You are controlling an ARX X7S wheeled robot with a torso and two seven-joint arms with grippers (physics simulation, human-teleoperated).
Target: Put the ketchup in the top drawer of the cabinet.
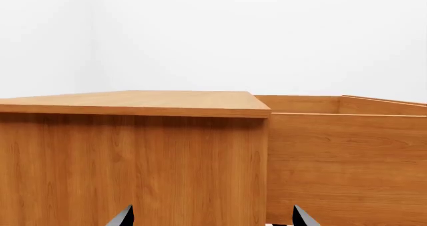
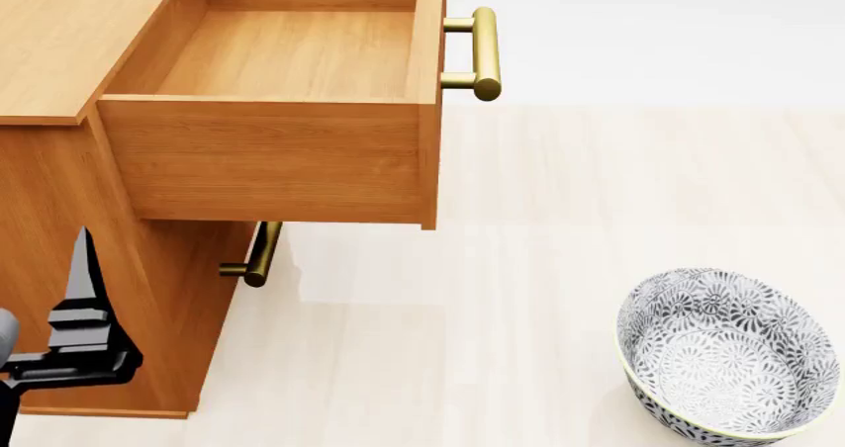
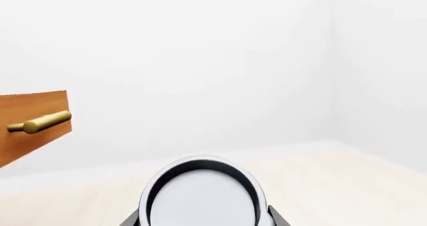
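Ketchup (image 3: 203, 198) between right jaws | top drawer (image 2: 284, 121) open

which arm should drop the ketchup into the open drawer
Right. In its wrist view the right gripper has the ketchup between its fingers, with the top drawer pulled open. The left gripper is empty, low beside the cabinet.

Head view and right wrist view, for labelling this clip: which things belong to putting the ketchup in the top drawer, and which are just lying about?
Part of the job:
ketchup can, only its silver lid showing, at the right end effector
top drawer, open
cabinet

Just lying about:
patterned bowl on the floor
lower drawer handle
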